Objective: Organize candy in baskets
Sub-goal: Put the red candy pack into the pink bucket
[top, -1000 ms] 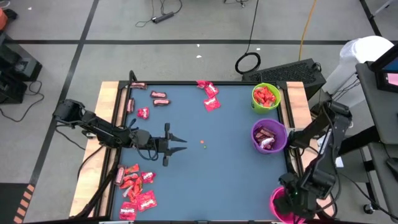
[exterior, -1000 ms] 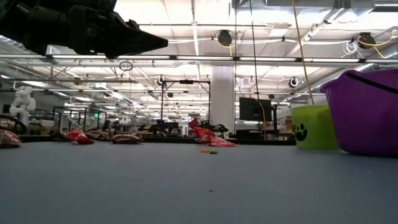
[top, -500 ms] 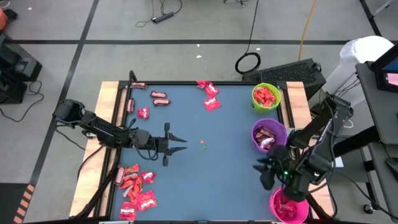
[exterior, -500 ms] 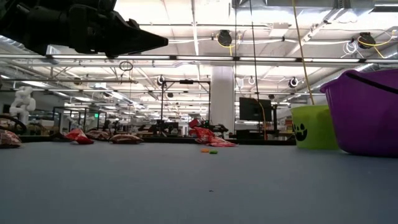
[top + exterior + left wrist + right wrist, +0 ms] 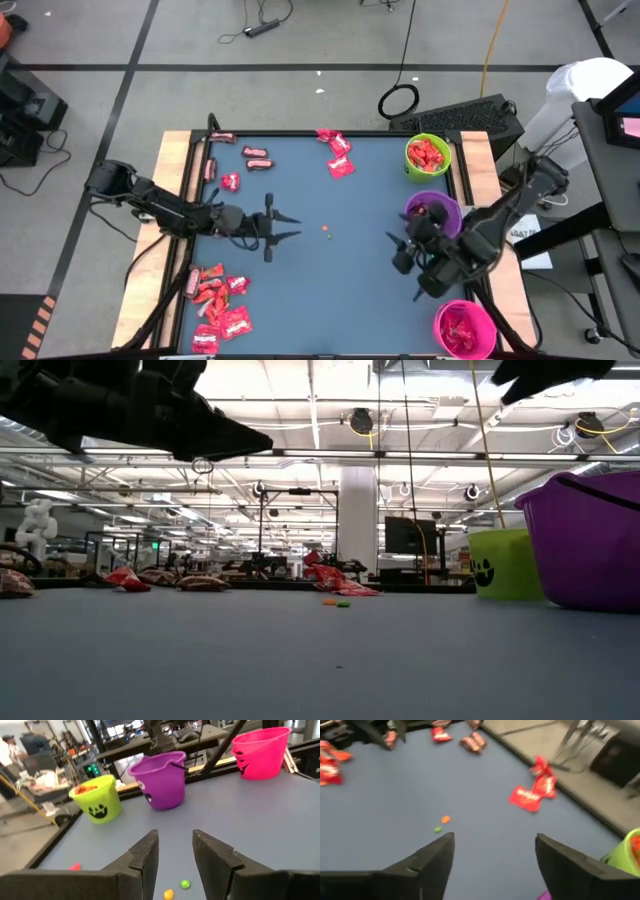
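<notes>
The candy lies mostly in a loose heap near the 7 o'clock corner of the table, with more strays along the far edge from 11 to 12 o'clock: several wrapped bars and a few red packets. These flat foil-wrapped sweets are likely very light, thin and slick, so they could slide or flip under a fingertip; a pinch across the short width of one piece at the heap's edge looks the safest hold, since overlapping wrappers may lift together. The three baskets stand down the 3 o'clock side: the lime green basket with red sweets inside, the purple basket partly under the right arm, and the pink basket near 5 o'clock, also holding red pieces. The left gripper hangs above the table at about 9 o'clock, fingers partly apart with nothing between them. The right gripper sits just beside the purple basket, fingers spread wide and empty. Tiny loose dots lie near the centre, between the two grippers; they are small enough to pass over, but the light baskets could tip if nudged.
</notes>
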Robot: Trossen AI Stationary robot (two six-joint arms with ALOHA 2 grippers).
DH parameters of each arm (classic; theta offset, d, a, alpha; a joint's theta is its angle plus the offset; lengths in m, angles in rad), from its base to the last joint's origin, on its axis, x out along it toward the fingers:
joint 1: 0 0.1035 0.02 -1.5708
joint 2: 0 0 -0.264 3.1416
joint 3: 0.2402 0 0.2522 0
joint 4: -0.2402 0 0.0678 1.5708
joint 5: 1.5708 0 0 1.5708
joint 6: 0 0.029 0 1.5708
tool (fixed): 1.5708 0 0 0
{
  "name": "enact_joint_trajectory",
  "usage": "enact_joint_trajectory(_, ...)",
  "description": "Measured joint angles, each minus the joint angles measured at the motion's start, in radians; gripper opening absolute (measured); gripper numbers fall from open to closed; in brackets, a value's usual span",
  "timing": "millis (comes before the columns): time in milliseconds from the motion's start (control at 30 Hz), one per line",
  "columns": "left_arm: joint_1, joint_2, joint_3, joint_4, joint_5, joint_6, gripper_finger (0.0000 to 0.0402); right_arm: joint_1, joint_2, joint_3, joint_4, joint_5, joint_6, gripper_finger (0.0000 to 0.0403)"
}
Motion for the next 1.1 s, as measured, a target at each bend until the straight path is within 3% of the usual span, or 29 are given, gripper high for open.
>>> enact_joint_trajectory(200, 0.041, 0.0, 0.0, -0.065, 0.034, -0.123, 0.0128, -0.125, 0.0, -0.023, 0.083, 0.028, -0.156, 0.0283)
enact_joint_trajectory(433, 0.052, 0.0, 0.0, -0.113, 0.054, -0.161, 0.0128, -0.287, 0.0, -0.097, 0.424, 0.004, -0.413, 0.0278)
enact_joint_trajectory(733, 0.05, 0.048, 0.0, -0.081, 0.064, -0.18, 0.0128, -0.559, 0.044, -0.176, 0.712, -0.198, -0.64, 0.0266)
enact_joint_trajectory(1100, 0.03, 0.103, 0.0, -0.008, 0.065, -0.218, 0.0128, -0.826, 0.289, -0.185, 1.061, -0.468, -0.806, 0.0252)
